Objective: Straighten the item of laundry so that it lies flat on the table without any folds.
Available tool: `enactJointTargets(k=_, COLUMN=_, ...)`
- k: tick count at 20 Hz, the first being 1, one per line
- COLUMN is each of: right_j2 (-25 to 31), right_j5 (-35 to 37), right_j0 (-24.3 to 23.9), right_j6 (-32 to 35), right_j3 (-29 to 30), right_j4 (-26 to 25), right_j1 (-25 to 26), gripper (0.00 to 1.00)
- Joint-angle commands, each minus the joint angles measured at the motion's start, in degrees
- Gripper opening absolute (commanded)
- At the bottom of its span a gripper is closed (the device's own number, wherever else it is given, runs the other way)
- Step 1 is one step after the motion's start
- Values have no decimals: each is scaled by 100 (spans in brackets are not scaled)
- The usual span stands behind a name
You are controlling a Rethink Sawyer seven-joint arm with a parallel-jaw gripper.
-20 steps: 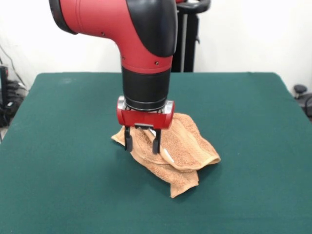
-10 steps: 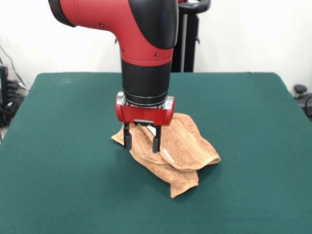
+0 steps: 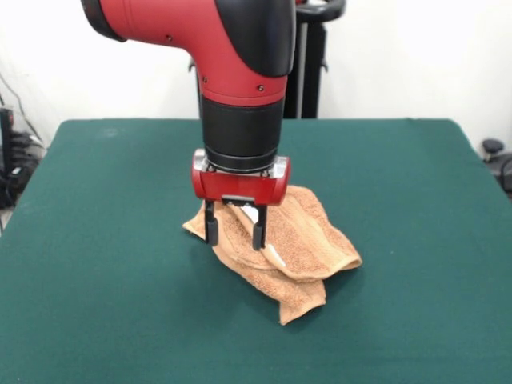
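Observation:
The orange-tan towel (image 3: 296,248) lies crumpled and folded over itself near the middle of the green table (image 3: 104,272). A small white label shows on it just right of the gripper's fingers. My gripper (image 3: 234,236) hangs straight down over the towel's left part. It is open, with the two dark fingers apart, their tips at about the level of the cloth and nothing held between them. The arm's body hides the towel's back left edge.
The robot's black pedestal (image 3: 308,56) stands behind the table's far edge. Dark gear sits off the table at the left edge (image 3: 12,160) and the right edge (image 3: 496,160) of the view.
The gripper has shifted very slightly to the right and up over the towel. The towel has not moved.

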Motion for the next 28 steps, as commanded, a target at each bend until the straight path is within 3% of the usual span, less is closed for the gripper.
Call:
enactJointTargets(k=1, right_j2=506, right_j5=81, right_j0=202, right_j6=503, right_j3=358, right_j4=-207, right_j1=351, gripper=100)
enactJointTargets(k=10, right_j2=444, right_j5=248, right_j0=194, right_j6=458, right_j3=364, right_j4=-234, right_j1=355, gripper=100)
enactJointTargets(k=11, right_j2=403, right_j5=283, right_j0=215, right_j6=504, right_j3=368, right_j4=-221, right_j1=363, gripper=0)
enactJointTargets(k=28, right_j2=564, right_j5=156, right_j0=13, right_j6=317, right_j3=461, right_j4=-259, right_j1=326, gripper=0)
